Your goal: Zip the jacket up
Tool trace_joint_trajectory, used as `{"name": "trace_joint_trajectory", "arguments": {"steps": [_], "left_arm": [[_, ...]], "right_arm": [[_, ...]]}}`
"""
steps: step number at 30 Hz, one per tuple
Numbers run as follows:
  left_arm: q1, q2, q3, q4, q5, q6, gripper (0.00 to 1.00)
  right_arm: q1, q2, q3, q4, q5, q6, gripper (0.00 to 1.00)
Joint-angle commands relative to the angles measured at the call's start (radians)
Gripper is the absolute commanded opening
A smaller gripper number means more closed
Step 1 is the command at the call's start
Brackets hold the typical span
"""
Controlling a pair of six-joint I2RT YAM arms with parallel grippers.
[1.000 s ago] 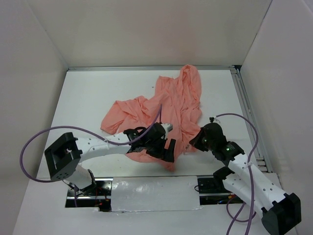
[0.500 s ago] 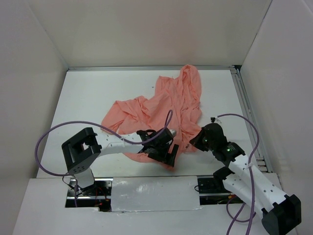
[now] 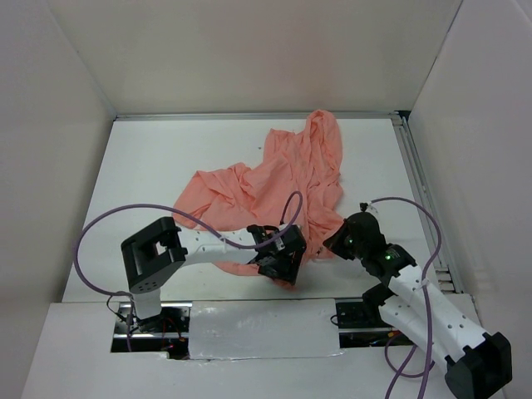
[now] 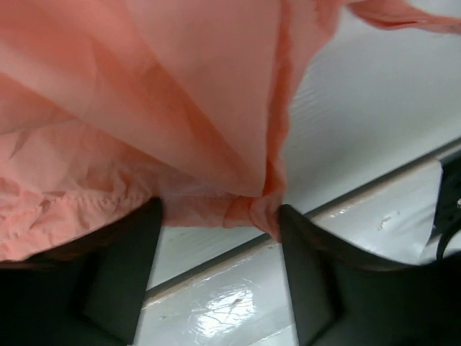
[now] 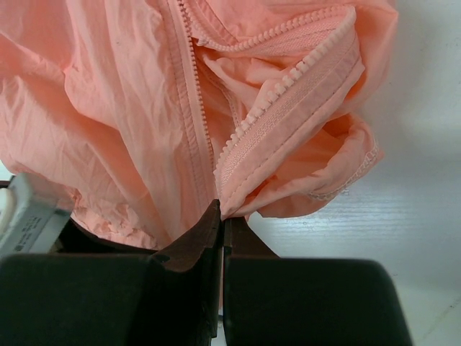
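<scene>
Top external: jacket (image 3: pixel 274 179) crumpled mid-worktop (image 3: pixel 158 158), hood twd far edge, hem at near edge. Bare room along left edge and in far-left corner. Left gripper (image 4: pixel 220 210): fingers apart, hem corner betw. them. Right gripper (image 5: pixel 221 213): fingers together, pinching end of jacket's zip tape (image 5: pixel 288 94).

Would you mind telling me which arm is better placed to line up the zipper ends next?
Probably the right: the right pincer is shut on the jacket's zipper edge, while the left pincer stands open around a hem corner.
</scene>
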Motion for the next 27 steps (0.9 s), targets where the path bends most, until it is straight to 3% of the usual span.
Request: {"name": "trace_joint_trajectory", "arguments": {"steps": [1, 5, 9, 17, 27], "left_arm": [[-0.014, 0.029, 0.049, -0.077, -0.073, -0.058, 0.72], [-0.012, 0.061, 0.054, -0.09, -0.07, -0.071, 0.52], [-0.023, 0.073, 0.06, -0.085, -0.065, -0.066, 0.43], [-0.05, 0.081, 0.072, -0.088, -0.041, -0.063, 0.51], [-0.05, 0.092, 0.089, -0.074, -0.009, -0.063, 0.54]], "right_arm": [[-0.002, -0.023, -0.01, 0.0, 0.025, 0.018, 0.0], [-0.003, -0.03, -0.01, -0.006, 0.031, 0.014, 0.0], [-0.002, -0.031, -0.013, -0.011, 0.035, 0.017, 0.0], [-0.003, -0.031, -0.023, -0.014, 0.045, 0.024, 0.0], [-0.003, -0.016, -0.021, -0.014, 0.048, 0.022, 0.0]]}}
